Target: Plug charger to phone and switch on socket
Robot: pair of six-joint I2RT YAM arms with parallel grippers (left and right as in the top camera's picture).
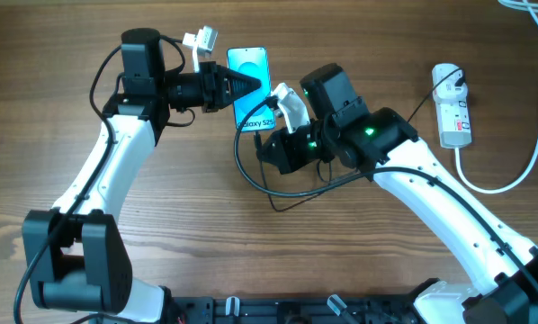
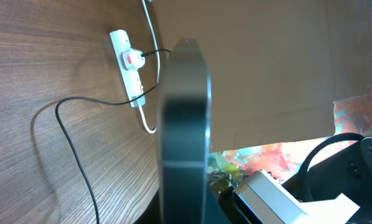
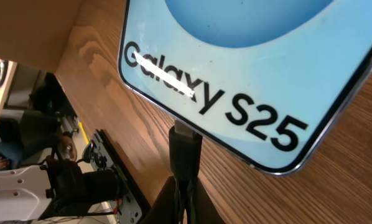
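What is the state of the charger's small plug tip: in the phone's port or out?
In, apparently: the tip of the charger meets the phone at its bottom edge with no gap; depth cannot be told.

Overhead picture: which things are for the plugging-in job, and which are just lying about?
For the job:
- phone
- black charger
- white power strip with its thick white cord

Just lying about:
- nothing
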